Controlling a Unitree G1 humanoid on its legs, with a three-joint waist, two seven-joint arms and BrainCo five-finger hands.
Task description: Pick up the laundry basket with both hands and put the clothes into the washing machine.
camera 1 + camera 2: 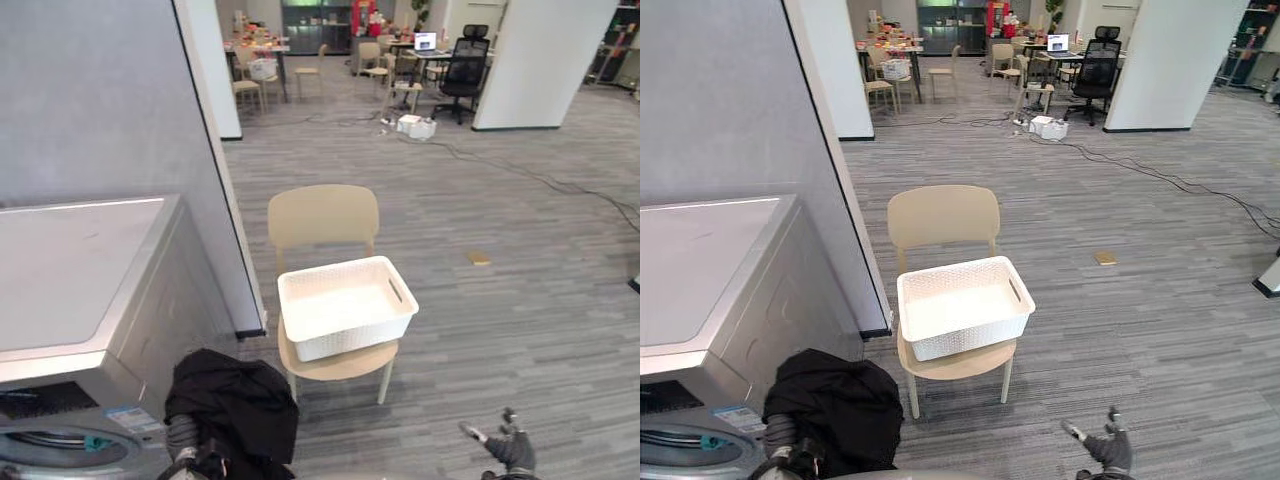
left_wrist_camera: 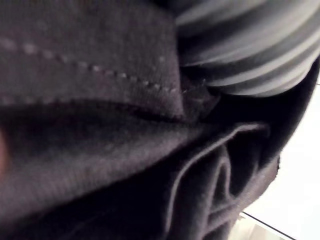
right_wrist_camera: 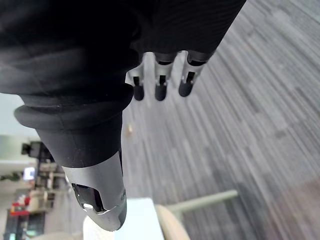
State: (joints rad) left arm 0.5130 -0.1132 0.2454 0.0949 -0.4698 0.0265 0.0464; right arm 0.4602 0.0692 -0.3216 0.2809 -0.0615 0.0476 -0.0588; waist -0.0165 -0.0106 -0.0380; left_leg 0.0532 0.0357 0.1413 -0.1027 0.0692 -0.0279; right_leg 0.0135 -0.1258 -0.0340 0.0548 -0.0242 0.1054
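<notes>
An empty white laundry basket [image 1: 345,305] rests on the seat of a beige chair [image 1: 322,215] in the middle of the floor. A bundle of black clothes [image 1: 232,405] hangs at the lower left, beside the grey washing machine [image 1: 70,290], whose round door opening [image 1: 50,447] shows at the bottom corner. The cloth drapes over my left hand [image 2: 250,55], whose ribbed cover shows against the dark fabric [image 2: 125,150]. My right hand [image 1: 508,445] hovers low at the lower right over the carpet, fingers [image 3: 160,87] straight and holding nothing.
A grey partition wall [image 1: 110,110] stands behind the washer, left of the chair. A small tan object [image 1: 478,258] lies on the carpet to the right. Cables [image 1: 540,180] run across the floor farther back, before tables and office chairs [image 1: 462,60].
</notes>
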